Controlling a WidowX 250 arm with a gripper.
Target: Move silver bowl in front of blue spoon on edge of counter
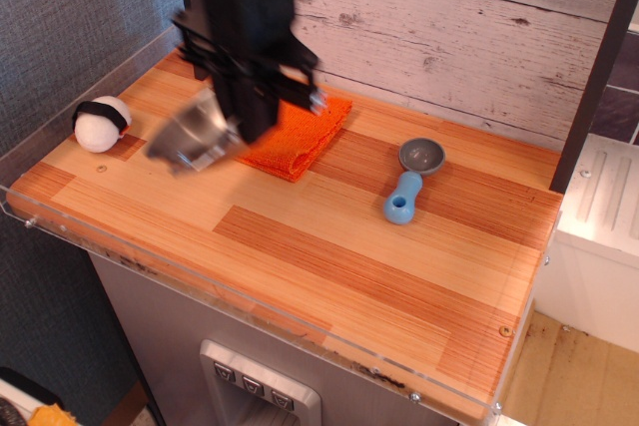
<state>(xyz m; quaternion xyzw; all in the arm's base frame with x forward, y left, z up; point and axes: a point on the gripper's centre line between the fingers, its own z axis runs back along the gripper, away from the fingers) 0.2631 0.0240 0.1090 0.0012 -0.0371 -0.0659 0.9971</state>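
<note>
The silver bowl hangs tilted and motion-blurred above the left part of the counter. My black gripper is shut on the bowl's right rim and holds it in the air, over the left edge of the orange cloth. The blue spoon lies on the counter to the right, its grey scoop pointing to the back wall and its light-blue handle toward the front. The bowl is well left of the spoon.
An orange cloth lies at the back middle, partly behind the gripper. A white ball with a black band sits at the far left. A clear acrylic rim runs along the front and left edges. A wooden wall stands behind.
</note>
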